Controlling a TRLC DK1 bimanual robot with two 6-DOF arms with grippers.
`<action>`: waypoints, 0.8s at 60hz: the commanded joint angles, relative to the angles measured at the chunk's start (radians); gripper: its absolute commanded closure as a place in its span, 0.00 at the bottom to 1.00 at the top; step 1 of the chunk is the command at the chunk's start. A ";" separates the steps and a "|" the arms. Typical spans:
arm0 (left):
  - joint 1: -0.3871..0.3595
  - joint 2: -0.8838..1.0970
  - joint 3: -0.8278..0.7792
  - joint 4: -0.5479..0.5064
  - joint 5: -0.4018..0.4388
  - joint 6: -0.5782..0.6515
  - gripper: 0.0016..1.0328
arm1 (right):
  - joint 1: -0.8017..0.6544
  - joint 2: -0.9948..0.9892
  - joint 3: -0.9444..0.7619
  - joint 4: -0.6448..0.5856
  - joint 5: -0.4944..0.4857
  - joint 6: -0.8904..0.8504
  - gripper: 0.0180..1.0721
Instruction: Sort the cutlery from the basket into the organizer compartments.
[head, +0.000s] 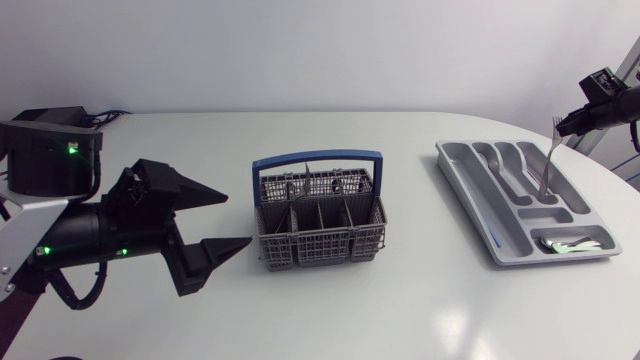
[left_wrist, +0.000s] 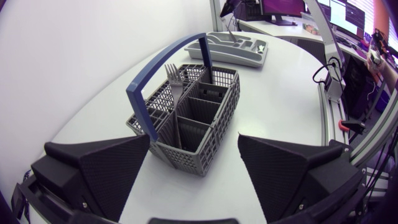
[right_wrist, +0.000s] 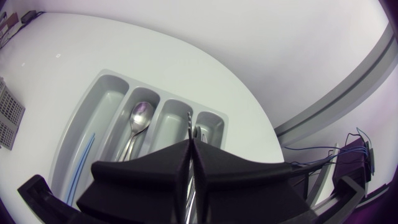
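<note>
Now right pincer (right_wrist: 189, 149) pinching fork (head: 545, 165) near tines, handle hanging over organizer (head: 470, 200). Fork stiff, light, slick: hold mid-shank. Left pincer (head: 237, 219) spread beside basket (head: 320, 245).

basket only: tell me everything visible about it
The basket is grey plastic mesh, rectangular and split into several compartments, with a blue arched handle across the middle. It stands upright on the white table, ahead of the open left gripper, which does not touch it. One fork stands in it, tines up, beside the handle.
</note>
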 joint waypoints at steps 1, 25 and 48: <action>-0.011 -0.013 -0.018 -0.006 -0.008 -0.019 0.05 | 0.014 0.049 0.050 -0.027 0.024 -0.025 0.95; -0.014 -0.010 -0.018 -0.005 -0.018 -0.019 0.05 | 0.045 0.133 0.090 -0.049 0.050 -0.007 0.95; -0.020 -0.011 -0.018 -0.005 -0.018 -0.022 0.05 | 0.080 0.191 0.090 0.019 0.080 0.041 0.94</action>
